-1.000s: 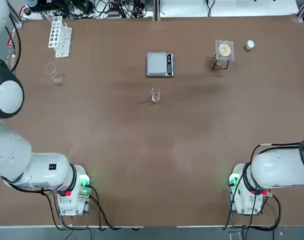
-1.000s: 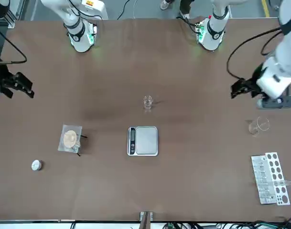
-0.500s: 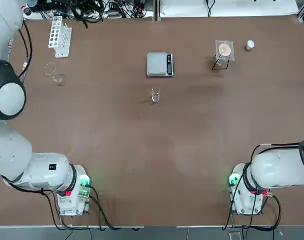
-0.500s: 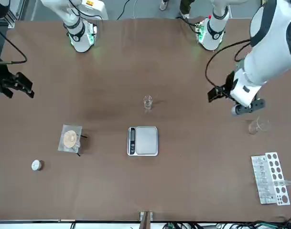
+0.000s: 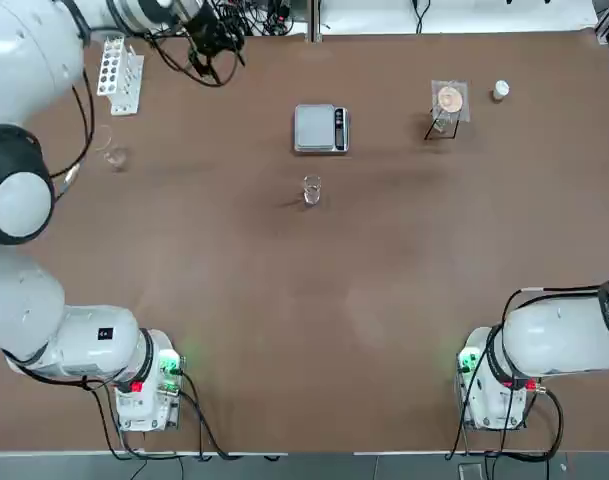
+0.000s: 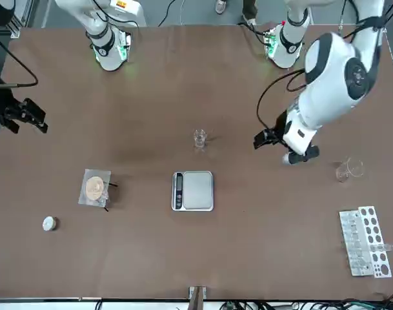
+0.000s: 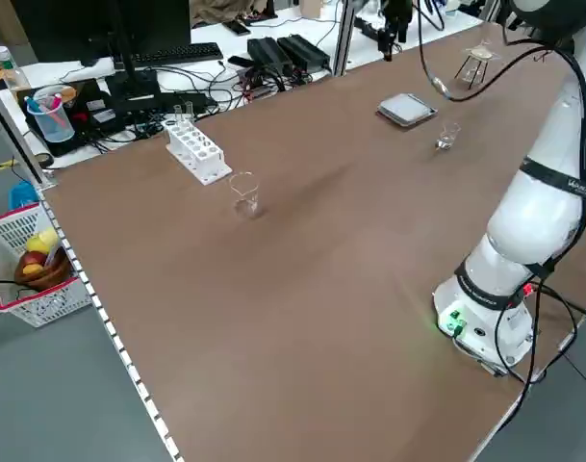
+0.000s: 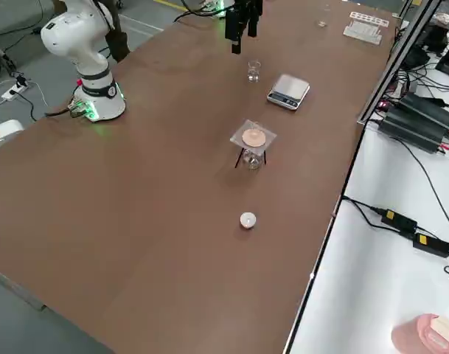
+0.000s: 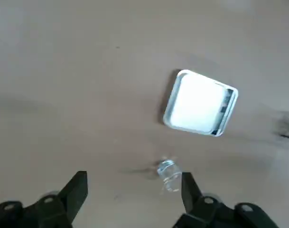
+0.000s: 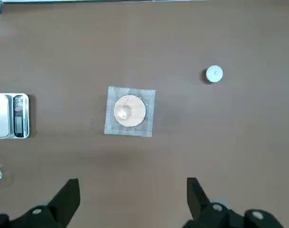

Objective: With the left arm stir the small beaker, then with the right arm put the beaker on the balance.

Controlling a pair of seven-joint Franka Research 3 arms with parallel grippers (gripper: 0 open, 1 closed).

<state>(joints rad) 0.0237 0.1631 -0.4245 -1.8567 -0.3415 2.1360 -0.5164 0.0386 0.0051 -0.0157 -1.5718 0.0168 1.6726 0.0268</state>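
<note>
Left gripper (image 6: 268,138) is hanging above the table (image 5: 284,300), fingers spread apart and carrying nothing — its wrist view has the small beaker (image 9: 168,172) showing between the two fingertips, far below on the tabletop. Small beaker is standing upright near table centre, just in front of the balance (image 5: 320,128) on the robot's side, apart from it. Right gripper (image 6: 22,115) is sitting high at the table's right edge, fingers wide and empty, looking down on a square gauze pad on a little stand (image 10: 130,111) and a small white cap (image 10: 214,74). Test tube rack (image 5: 118,72) and a larger glass vessel (image 5: 110,150) are sitting at far left
</note>
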